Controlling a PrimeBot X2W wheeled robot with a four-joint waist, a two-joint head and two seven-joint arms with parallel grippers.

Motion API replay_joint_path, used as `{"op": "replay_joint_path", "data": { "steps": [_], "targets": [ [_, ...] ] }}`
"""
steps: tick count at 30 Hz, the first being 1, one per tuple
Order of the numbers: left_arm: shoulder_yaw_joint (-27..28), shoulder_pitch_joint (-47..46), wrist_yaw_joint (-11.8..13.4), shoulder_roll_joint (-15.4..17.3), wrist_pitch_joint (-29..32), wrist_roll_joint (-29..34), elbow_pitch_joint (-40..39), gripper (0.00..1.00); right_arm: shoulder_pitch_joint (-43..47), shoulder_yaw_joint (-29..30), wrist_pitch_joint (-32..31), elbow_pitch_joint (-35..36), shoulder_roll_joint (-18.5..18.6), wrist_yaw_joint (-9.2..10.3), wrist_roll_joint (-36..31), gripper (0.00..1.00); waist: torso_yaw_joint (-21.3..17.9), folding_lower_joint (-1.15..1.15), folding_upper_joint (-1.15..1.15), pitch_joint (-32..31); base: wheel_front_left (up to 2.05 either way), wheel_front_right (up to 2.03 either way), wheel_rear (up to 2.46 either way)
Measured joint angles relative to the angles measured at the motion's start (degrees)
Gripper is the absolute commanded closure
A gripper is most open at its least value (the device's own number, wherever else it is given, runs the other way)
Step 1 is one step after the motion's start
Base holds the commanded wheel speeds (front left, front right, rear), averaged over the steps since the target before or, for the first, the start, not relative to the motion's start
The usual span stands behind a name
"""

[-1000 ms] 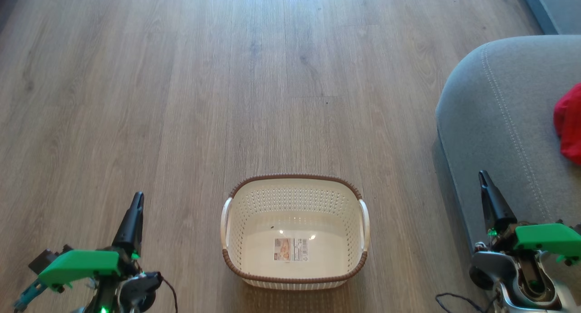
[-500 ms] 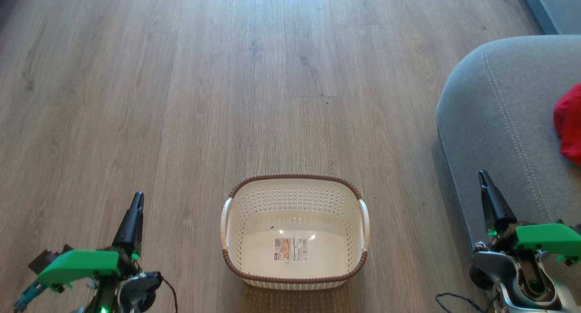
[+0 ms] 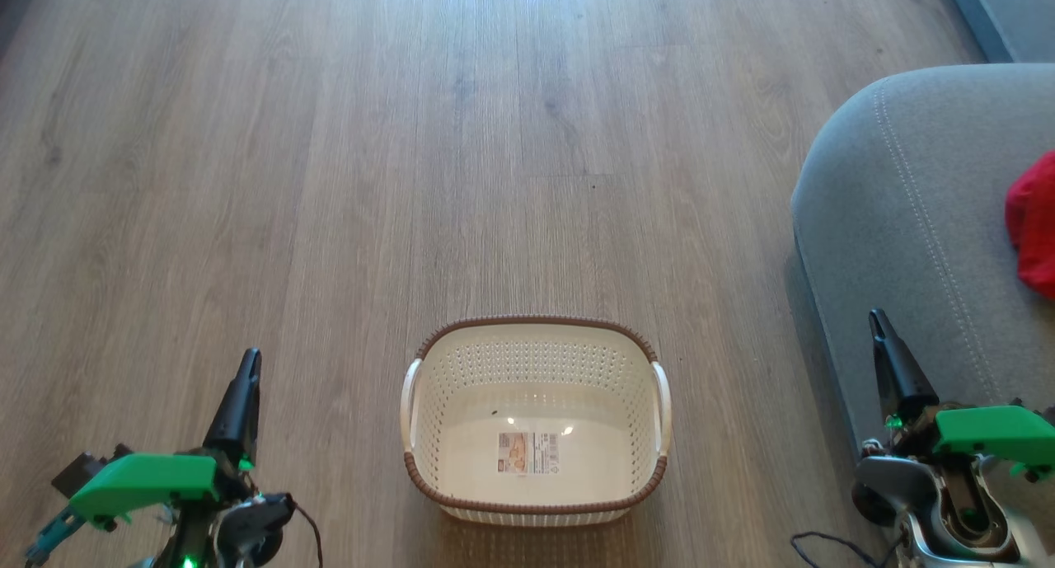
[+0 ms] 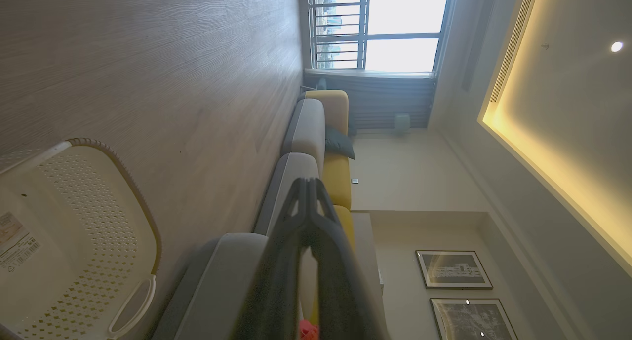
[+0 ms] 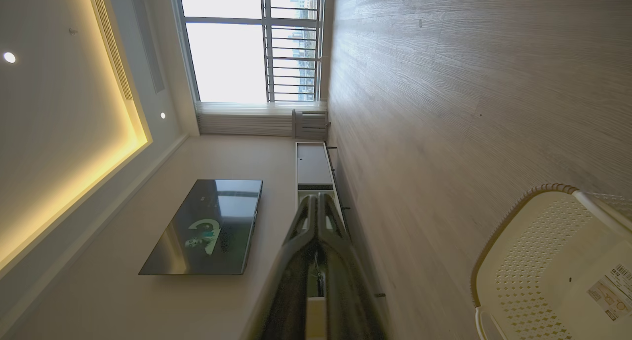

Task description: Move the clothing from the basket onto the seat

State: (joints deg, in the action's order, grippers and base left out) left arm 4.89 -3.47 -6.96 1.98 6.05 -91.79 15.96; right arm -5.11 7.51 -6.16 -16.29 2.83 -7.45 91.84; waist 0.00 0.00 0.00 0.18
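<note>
The cream basket [image 3: 429,452] with a brown rim stands on the wood floor at bottom centre, holding nothing but a sticker on its bottom. It also shows in the left wrist view as the basket [image 4: 74,221] and in the right wrist view as the basket [image 5: 543,241]. Red clothing [image 3: 1034,222] lies on the grey seat [image 3: 898,213] at the right edge. My left gripper [image 3: 250,359] is shut and empty, left of the basket. My right gripper [image 3: 877,317] is shut and empty, over the seat's front edge. The tips of the left gripper [image 4: 308,182] and right gripper [image 5: 316,198] are far apart.
Bare wood floor [image 3: 412,139] stretches ahead and to the left. A sofa [image 4: 316,132] in grey and yellow runs toward a window. A television [image 5: 207,226] and low cabinet [image 5: 311,165] stand along the opposite wall.
</note>
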Motion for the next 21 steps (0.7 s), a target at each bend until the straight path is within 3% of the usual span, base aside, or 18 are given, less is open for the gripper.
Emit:
{"op": "replay_joint_path", "data": {
  "steps": [21],
  "targets": [
    [0.0,0.0,0.0,0.0,0.0,0.0,0.0,1.0,0.0,0.0,0.0,0.0,0.0,0.0,0.0,1.0,0.0,0.0,0.0,0.0,0.0,0.0,0.0]
  ]
}}
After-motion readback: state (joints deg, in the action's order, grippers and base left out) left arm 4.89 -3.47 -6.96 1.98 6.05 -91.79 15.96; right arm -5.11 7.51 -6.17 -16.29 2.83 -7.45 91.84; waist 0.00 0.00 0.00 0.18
